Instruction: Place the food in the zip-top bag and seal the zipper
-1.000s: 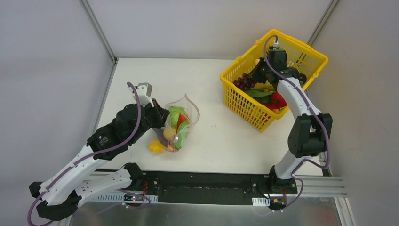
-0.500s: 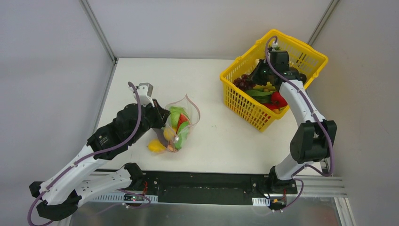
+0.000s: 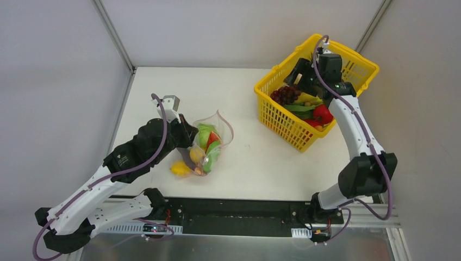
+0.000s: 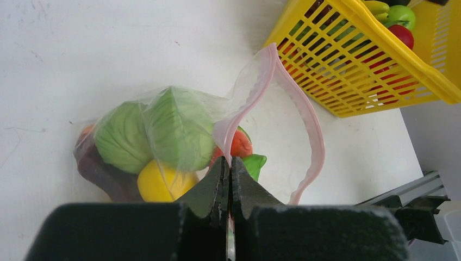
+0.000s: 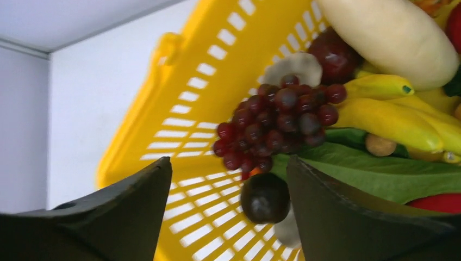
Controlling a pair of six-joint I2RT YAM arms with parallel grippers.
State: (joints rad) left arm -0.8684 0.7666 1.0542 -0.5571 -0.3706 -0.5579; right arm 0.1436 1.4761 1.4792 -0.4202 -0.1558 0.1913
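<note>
The clear zip-top bag [image 3: 210,144] lies at the table's left, holding a green cabbage [image 4: 147,136], a yellow fruit [image 4: 157,182] and a red watermelon slice. Its pink zipper [image 4: 311,120] gapes in a loop. My left gripper [image 4: 229,167] is shut on the near side of that strip, at the bag's left [image 3: 185,134]. A yellow fruit [image 3: 178,168] lies on the table outside the bag. My right gripper [image 5: 228,163] hangs open over the basket [image 3: 304,75], nothing between its fingers. Below it lie a purple grape bunch [image 5: 277,119] and a dark round fruit [image 5: 265,198].
The yellow lattice basket [image 3: 277,118] stands at the back right, its wall [image 5: 185,109] left of my right fingers. It also holds bananas [image 5: 391,114], a pale long vegetable [image 5: 391,35], green leaves [image 5: 380,174] and a red piece [image 3: 322,114].
My right gripper has opened and lifted toward the basket's back rim. The left arm shifted slightly, still pinching the bag's strip.
</note>
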